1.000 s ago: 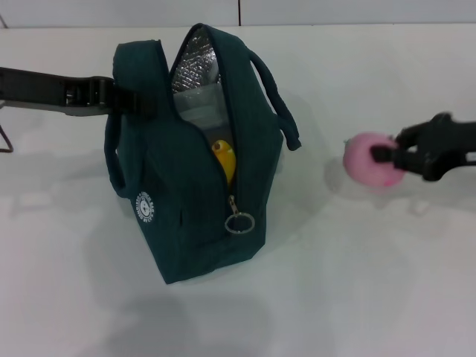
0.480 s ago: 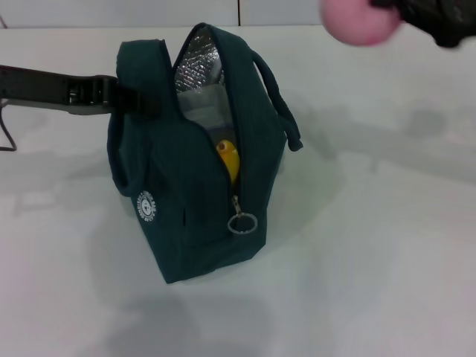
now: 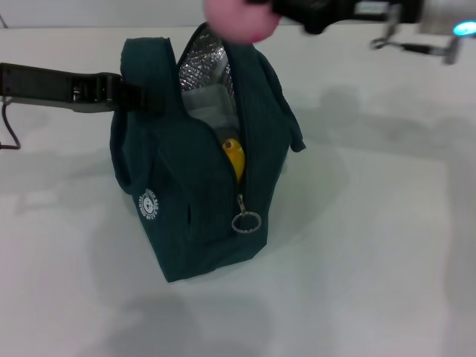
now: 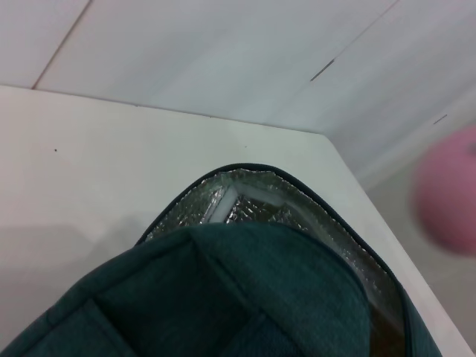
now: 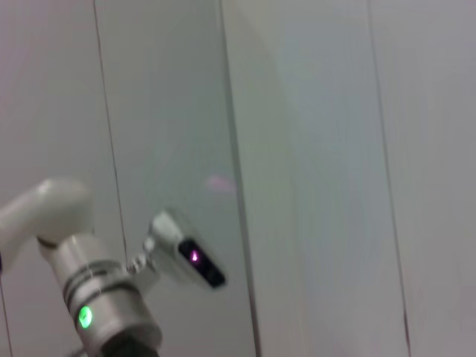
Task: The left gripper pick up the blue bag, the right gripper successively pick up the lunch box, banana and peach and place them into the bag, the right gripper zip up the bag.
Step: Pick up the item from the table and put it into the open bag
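Above the blue bag (image 3: pixel 201 163), the right gripper (image 3: pixel 279 9) clamps the peach (image 3: pixel 242 18) over the open mouth. Left gripper (image 3: pixel 134 97) pinches the bag's left wall. Risk: peach strikes the rim and rolls off.

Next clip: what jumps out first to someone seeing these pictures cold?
The blue bag stands unzipped mid-table, silver lining showing and the banana peeking through the gap. The left gripper holds its upper left side. Above the opening, the right gripper carries the peach, not yet inside.
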`<move>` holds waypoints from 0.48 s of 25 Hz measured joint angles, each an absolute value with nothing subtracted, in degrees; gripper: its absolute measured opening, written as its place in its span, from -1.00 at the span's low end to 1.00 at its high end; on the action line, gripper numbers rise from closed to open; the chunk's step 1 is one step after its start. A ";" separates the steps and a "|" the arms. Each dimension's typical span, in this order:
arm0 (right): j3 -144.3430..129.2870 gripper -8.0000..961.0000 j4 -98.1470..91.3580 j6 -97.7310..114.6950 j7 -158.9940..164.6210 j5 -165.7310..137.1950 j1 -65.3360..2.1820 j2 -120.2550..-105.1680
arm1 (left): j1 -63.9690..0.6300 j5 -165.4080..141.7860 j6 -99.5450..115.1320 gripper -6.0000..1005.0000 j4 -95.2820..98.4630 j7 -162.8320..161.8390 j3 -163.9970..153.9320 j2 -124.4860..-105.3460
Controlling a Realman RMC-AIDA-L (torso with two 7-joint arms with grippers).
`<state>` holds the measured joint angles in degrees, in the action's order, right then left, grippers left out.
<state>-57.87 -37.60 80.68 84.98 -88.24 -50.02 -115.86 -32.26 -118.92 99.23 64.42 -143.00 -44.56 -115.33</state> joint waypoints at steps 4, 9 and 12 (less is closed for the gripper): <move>-65.46 -0.89 -32.81 74.15 84.06 -86.01 -52.81 -116.12 | -32.22 -118.90 99.17 -0.92 64.40 -142.68 -44.49 -115.55; -72.60 -0.88 -31.97 69.44 83.45 -82.55 -52.98 -116.19 | -32.19 -118.88 98.94 -0.92 64.34 -142.09 -44.47 -115.91; -75.25 -0.87 -31.94 67.88 83.86 -81.55 -53.01 -116.19 | -32.07 -118.89 98.57 -0.92 64.18 -141.72 -44.47 -115.95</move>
